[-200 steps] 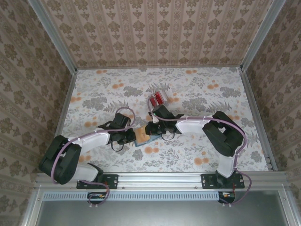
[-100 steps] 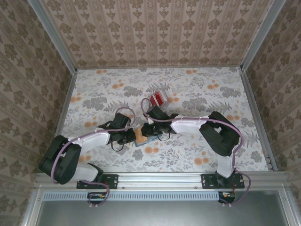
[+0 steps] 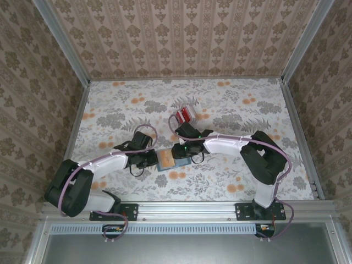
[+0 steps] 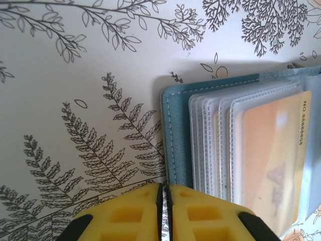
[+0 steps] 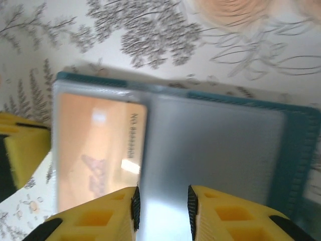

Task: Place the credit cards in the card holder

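Both jaws of your left gripper (image 4: 163, 188) nearly meet, likely steadying the card holder (image 3: 166, 160) mid-frame; the right gripper (image 5: 163, 196) stands slightly open.

On the floral worktop (image 3: 110, 118) the open teal card holder (image 3: 165, 160) lies between the left pincer (image 3: 153, 159) at its left edge and the right pincer (image 3: 179, 153) at its right, with the red credit cards (image 3: 186, 115) lying farther back, apart.

The card holder (image 4: 175, 135) looks leathery (sleeves (image 5: 215, 150) glossy plastic).
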Controlling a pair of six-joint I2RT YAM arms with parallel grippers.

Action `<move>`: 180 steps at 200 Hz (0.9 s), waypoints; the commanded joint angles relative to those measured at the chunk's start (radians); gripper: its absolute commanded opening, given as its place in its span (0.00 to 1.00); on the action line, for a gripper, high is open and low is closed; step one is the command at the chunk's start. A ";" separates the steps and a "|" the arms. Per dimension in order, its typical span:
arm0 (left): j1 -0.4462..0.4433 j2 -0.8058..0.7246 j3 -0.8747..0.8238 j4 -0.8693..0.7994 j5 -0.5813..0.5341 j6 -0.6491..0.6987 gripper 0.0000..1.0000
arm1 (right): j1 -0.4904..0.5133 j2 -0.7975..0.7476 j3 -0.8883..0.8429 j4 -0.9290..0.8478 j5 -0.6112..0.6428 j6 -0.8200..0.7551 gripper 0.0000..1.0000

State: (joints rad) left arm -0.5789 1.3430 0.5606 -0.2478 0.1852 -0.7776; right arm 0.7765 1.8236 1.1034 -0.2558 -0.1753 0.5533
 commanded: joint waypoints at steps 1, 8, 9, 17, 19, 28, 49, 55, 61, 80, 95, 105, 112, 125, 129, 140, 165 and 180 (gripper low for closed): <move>0.008 -0.021 0.019 -0.029 -0.009 0.020 0.14 | -0.028 -0.032 -0.034 -0.061 0.042 -0.029 0.33; 0.008 -0.022 0.022 -0.034 -0.009 0.023 0.14 | -0.036 -0.037 -0.041 -0.061 0.040 -0.030 0.34; 0.008 -0.022 0.022 -0.035 -0.009 0.024 0.14 | -0.037 -0.037 -0.042 -0.061 0.040 -0.029 0.34; 0.012 -0.026 0.031 -0.046 -0.012 0.029 0.14 | -0.042 -0.041 -0.050 -0.060 0.039 -0.029 0.34; 0.011 -0.027 0.033 -0.048 -0.011 0.030 0.14 | -0.044 -0.042 -0.052 -0.058 0.039 -0.030 0.34; 0.014 -0.032 0.046 -0.062 -0.012 0.038 0.14 | -0.047 -0.045 -0.059 -0.054 0.036 -0.028 0.34; 0.025 -0.045 0.085 -0.092 -0.016 0.060 0.14 | -0.052 -0.031 -0.066 -0.048 0.023 -0.030 0.34; 0.030 -0.048 0.100 -0.102 -0.016 0.069 0.14 | -0.053 -0.025 -0.065 -0.053 0.026 -0.033 0.34; 0.034 -0.051 0.117 -0.113 -0.018 0.075 0.14 | -0.056 -0.016 -0.063 -0.060 0.032 -0.037 0.34; 0.051 -0.049 0.170 -0.135 -0.021 0.103 0.14 | -0.064 -0.020 -0.072 -0.083 0.069 -0.045 0.34; 0.060 -0.028 0.208 -0.128 -0.019 0.121 0.15 | -0.072 -0.055 -0.087 -0.080 0.071 -0.044 0.34; 0.063 0.005 0.236 -0.126 -0.010 0.134 0.15 | -0.073 -0.087 -0.093 -0.080 0.061 -0.043 0.34; 0.064 0.035 0.258 -0.124 -0.008 0.146 0.15 | -0.072 -0.110 -0.095 -0.082 0.044 -0.043 0.34; 0.066 0.101 0.289 -0.121 -0.002 0.165 0.14 | -0.072 -0.160 -0.099 -0.079 0.015 -0.039 0.34; 0.068 0.121 0.298 -0.118 0.004 0.170 0.14 | -0.072 -0.174 -0.103 -0.077 0.007 -0.039 0.34; 0.069 0.167 0.315 -0.108 0.012 0.183 0.13 | -0.072 -0.211 -0.109 -0.087 0.000 -0.037 0.34; 0.071 0.247 0.332 -0.077 0.038 0.198 0.12 | -0.070 -0.261 -0.143 -0.099 -0.036 -0.036 0.33; 0.072 0.284 0.334 -0.062 0.042 0.205 0.12 | -0.062 -0.267 -0.185 -0.083 -0.058 -0.023 0.32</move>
State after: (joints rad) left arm -0.5152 1.5845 0.8711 -0.3260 0.1986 -0.6220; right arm 0.7059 1.5745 0.9833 -0.3153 -0.1810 0.5259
